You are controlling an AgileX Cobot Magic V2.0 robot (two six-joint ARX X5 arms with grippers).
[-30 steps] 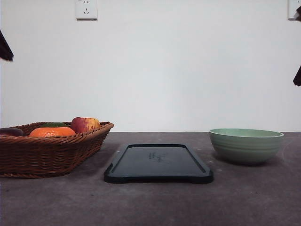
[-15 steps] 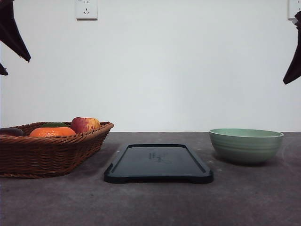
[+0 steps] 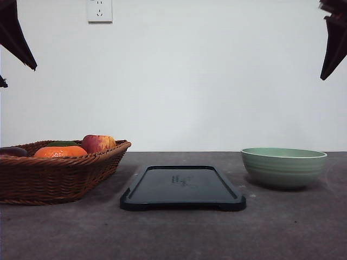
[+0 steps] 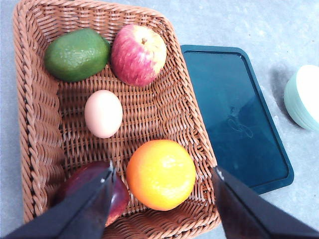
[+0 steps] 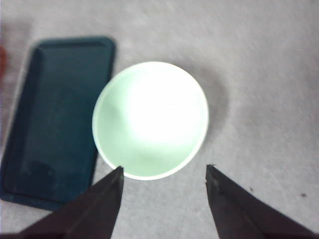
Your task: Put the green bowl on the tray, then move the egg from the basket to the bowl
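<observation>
The pale green bowl stands empty on the table to the right of the dark tray, apart from it. At the left sits the wicker basket. The left wrist view shows the egg lying in the basket between other fruit. High over the basket's near end my left gripper hangs open, its dark fingers at the front view's top left. Above the bowl my right gripper is open and empty, with its fingers at the top right.
The basket also holds an orange, a red apple, a green avocado and a dark red fruit. The tray lies just beside the basket. A white wall rises behind the table.
Both arms' fingers have come further into the front view at the top corners. The right one kept shifting in the last half second. Bowl, tray and basket have not moved.
</observation>
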